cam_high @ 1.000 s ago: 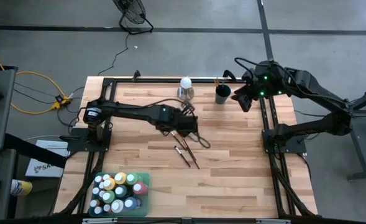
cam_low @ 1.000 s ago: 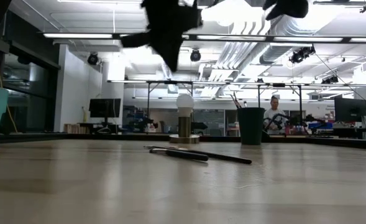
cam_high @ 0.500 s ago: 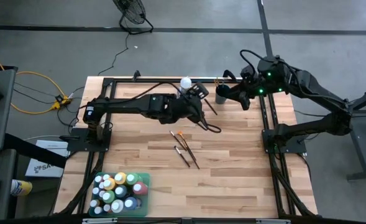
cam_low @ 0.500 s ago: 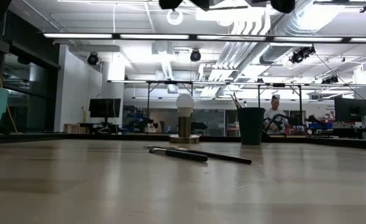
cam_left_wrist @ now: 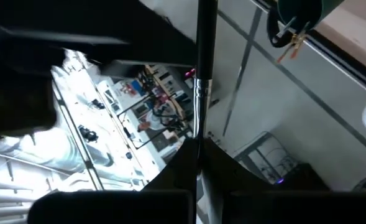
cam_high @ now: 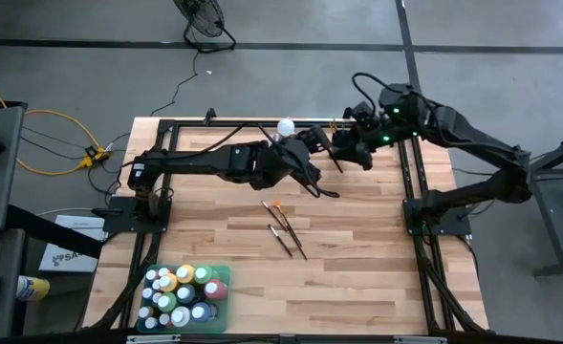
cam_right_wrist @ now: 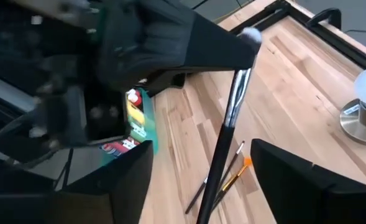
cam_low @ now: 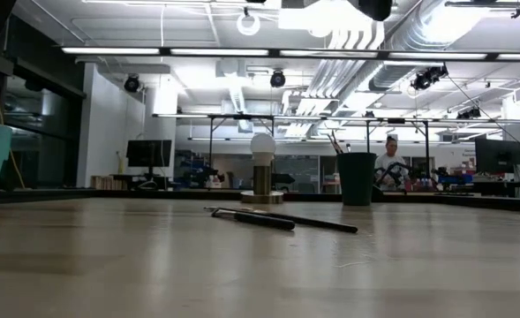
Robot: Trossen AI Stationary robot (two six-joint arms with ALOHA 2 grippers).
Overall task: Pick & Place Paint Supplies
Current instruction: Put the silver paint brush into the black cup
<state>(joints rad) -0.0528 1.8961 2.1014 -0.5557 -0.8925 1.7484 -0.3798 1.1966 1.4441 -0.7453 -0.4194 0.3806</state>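
Both arms moved: left gripper [cam_high: 315, 143], clamped on a brush [cam_right_wrist: 223, 144], now at table's [cam_high: 357, 268] far edge; right gripper [cam_high: 343, 151] closed in, fingers wide around it, not gripping. We read it as handover. Other brushes [cam_high: 286, 229] mid-table.
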